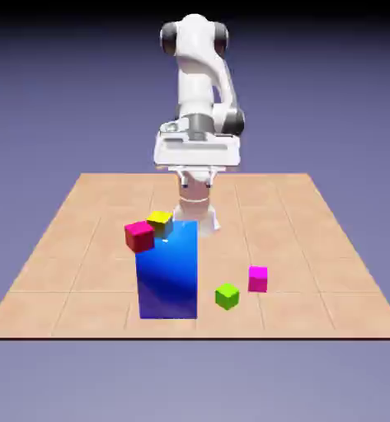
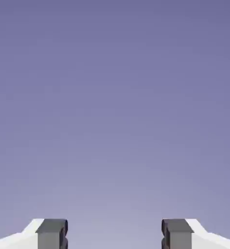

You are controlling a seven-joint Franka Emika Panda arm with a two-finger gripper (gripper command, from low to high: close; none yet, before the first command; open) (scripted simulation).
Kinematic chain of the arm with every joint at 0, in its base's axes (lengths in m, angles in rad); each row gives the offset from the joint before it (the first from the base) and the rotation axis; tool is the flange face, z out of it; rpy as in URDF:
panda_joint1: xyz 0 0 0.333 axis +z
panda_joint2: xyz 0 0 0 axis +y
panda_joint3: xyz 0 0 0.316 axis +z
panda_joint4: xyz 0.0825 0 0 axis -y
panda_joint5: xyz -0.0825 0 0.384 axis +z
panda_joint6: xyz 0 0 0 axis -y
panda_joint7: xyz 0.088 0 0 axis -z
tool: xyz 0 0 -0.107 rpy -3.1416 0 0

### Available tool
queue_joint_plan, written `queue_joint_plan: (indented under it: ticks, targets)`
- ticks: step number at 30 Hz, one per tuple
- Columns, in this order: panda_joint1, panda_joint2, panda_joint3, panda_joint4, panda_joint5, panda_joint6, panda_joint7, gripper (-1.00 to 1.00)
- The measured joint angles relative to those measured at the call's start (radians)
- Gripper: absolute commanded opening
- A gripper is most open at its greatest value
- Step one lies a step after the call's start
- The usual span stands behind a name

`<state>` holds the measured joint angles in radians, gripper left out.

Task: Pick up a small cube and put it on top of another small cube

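Tool (image 2: 114, 236) spread and empty, well away from magenta cube (image 1: 258, 278) beside green cube (image 1: 227, 296).

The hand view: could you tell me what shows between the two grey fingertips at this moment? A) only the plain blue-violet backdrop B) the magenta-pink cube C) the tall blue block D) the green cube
A: in the hand view the gripper is open, with only empty backdrop between its fingertips, while the magenta-pink cube and the green cube sit on the table.
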<state>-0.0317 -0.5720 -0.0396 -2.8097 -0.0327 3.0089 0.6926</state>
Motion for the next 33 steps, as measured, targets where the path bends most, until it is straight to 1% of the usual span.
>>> queue_joint_plan:
  ticks: [33]
  targets:
    - [-1.196,-0.053,-1.084,0.008,-0.896,-0.77,-1.326,0.0]
